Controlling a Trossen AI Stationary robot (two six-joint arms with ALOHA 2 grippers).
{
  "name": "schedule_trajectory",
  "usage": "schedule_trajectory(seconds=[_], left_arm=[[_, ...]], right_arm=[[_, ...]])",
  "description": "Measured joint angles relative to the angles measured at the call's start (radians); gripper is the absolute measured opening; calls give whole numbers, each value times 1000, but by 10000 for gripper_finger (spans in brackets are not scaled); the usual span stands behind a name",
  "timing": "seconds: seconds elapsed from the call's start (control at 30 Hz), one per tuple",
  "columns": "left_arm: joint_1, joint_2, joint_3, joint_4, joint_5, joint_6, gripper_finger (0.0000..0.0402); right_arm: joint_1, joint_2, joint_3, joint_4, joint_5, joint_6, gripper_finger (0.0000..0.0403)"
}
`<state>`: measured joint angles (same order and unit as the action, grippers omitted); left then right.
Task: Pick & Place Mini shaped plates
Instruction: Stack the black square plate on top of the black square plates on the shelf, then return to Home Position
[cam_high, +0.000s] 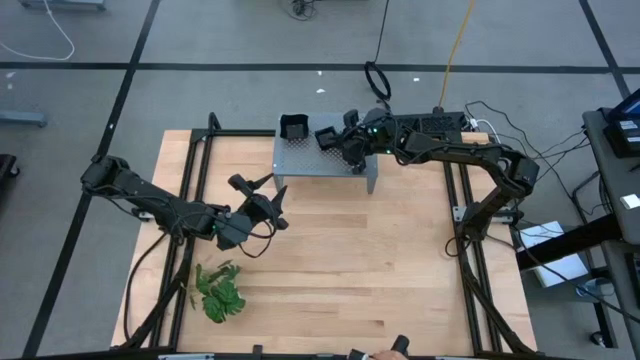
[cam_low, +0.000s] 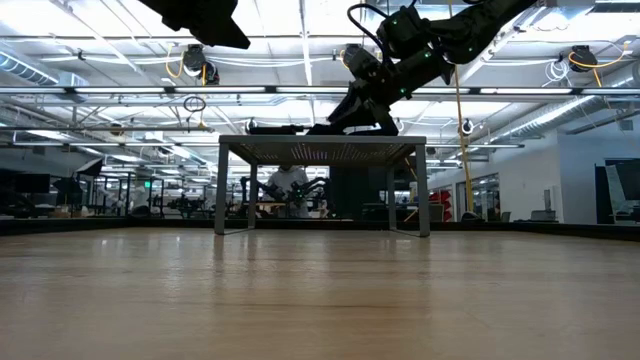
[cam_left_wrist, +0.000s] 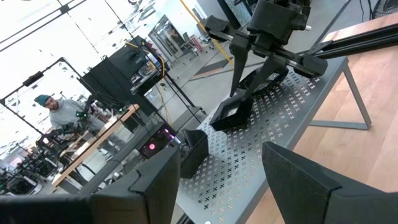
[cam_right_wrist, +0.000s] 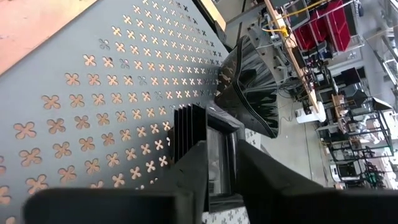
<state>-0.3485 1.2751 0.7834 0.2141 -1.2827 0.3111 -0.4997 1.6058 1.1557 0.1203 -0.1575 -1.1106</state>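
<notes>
**benchrat:** So the right gripper (cam_high: 338, 141) is over the grey perforated stand (cam_high: 300, 160), with a black mini plate (cam_high: 327, 136) right at its fingertips. The fingers are only narrowly apart, and the wrist view shows the plate's edge between them. I honestly can't tell if it's still pinched or already let go. A deep black bin sits on the stand too, near the stand's back edge and just beside the plate.

**mossy_k:** Looks like the put-down step to me. I'd say open fully, then lift straight up off the stand so a finger doesn't drag the glossy rim sideways. Also keep it clear of that bin.

**benchrat:** Which way is it pointing, though?

**mossy_k:** In the left wrist view the plate (cam_left_wrist: 231, 114) is level, parallel to the stand's top. It's roughly square, so there's no real long axis. Its hollow faces up and away from the stand.

**benchrat:** And the left gripper (cam_high: 262, 196)?

**mossy_k:** Part open, empty, hanging over the tabletop (cam_high: 380, 270) in front of the stand, waiting.
</notes>
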Motion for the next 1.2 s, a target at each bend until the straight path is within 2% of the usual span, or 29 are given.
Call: schedule_trajectory(seconds=[0.1,0.23,0.37,0.47,0.63,0.8,0.97,1.1,1.2], left_arm=[[0,0,0,34,-4,1,230],[-5,-12,0,145,-50,75,230],[-23,-65,0,208,-94,184,230],[-47,-132,0,208,-154,193,230],[-119,-261,0,208,-288,181,230],[-202,-374,0,204,-290,173,230],[-265,-429,0,201,-290,174,230],[-283,-434,0,201,-289,151,230],[-283,-429,0,200,-289,132,230]], right_arm=[[19,-23,-2,-7,47,42,100],[73,-88,0,-24,184,69,123],[118,-165,-2,-97,314,111,127],[135,-241,-18,-112,364,184,124],[143,-412,-102,-81,367,266,119],[141,-620,-266,36,368,353,117],[141,-794,-488,255,367,346,116],[141,-871,-639,415,367,322,116],[141,-901,-708,461,366,422,116]])
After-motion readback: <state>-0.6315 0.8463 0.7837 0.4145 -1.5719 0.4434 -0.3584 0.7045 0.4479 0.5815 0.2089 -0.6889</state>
